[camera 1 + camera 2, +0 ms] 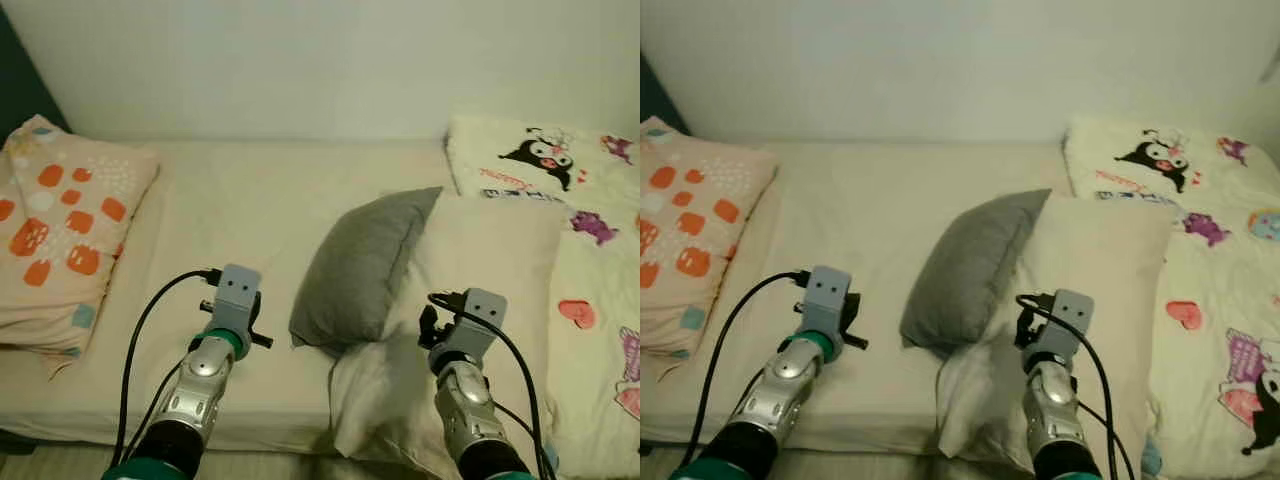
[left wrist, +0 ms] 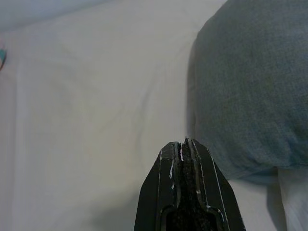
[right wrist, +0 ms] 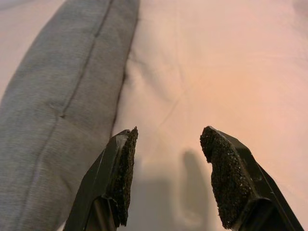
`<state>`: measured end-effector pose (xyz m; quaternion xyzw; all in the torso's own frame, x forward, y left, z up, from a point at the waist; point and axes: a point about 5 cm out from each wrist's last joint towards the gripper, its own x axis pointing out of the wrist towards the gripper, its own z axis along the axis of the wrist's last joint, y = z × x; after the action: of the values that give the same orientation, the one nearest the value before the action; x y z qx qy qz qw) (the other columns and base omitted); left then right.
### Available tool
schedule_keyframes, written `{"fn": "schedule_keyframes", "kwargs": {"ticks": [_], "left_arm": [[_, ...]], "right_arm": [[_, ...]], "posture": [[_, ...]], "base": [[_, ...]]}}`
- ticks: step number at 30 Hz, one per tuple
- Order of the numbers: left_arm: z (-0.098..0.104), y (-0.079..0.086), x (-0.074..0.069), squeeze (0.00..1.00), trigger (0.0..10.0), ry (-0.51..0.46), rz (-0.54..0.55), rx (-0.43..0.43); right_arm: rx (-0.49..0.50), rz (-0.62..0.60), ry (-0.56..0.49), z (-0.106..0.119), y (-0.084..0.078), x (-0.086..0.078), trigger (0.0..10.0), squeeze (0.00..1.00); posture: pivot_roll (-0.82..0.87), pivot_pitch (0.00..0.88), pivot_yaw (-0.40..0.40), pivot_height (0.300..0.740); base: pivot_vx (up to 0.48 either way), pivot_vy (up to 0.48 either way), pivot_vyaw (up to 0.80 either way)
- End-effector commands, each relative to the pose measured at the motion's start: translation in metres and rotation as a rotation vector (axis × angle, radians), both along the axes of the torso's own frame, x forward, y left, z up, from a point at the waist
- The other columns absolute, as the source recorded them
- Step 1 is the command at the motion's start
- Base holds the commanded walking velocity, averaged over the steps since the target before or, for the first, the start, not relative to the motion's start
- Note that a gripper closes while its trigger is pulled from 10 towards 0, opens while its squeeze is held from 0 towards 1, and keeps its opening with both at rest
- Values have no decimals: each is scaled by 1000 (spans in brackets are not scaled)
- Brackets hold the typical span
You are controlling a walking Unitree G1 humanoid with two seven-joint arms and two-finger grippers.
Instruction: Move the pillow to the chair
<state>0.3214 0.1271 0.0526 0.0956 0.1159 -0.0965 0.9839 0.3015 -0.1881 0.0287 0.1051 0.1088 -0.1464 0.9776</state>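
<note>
Cream bed (image 1: pixel 250 220) with grey pillow (image 1: pixel 365 265); left gripper (image 2: pixel 185 147) fingers together, right gripper (image 3: pixel 168 139) fingers apart.

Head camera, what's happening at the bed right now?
The robot stands at the bed with both arms out, holding nothing yet. The right claw is open above the cream pillow, next to the grey pillow that leans on it. The left claw is shut, over bare sheet beside the grey pillow.
</note>
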Motion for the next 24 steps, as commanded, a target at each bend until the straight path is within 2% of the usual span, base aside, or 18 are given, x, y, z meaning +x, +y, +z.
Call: {"fn": "schedule_keyframes", "kwargs": {"ticks": [1,7,12,18,24], "left_arm": [[-4,2,-2,0,10000,5,-8,22],[-1,12,-2,0,10000,-37,13,34],[-5,26,-8,0,10000,-41,60,6],[-11,37,-14,0,10000,-29,114,-4],[-12,39,-14,0,10000,-28,123,-8]], "right_arm": [[7,-20,1,-3,0,-3,10000,0],[-27,-47,-18,-2,6,-6,10000,0],[-145,15,-85,12,14,0,10000,0],[-133,77,-88,13,26,3,10000,0],[-140,46,-59,8,25,1,10000,0]], "posture": [[8,0,66,740],[25,0,99,740],[38,0,75,740],[43,0,49,740],[45,0,49,740]], "base": [[0,0,0],[0,0,0],[0,0,0],[0,0,0],[0,0,0]]}}
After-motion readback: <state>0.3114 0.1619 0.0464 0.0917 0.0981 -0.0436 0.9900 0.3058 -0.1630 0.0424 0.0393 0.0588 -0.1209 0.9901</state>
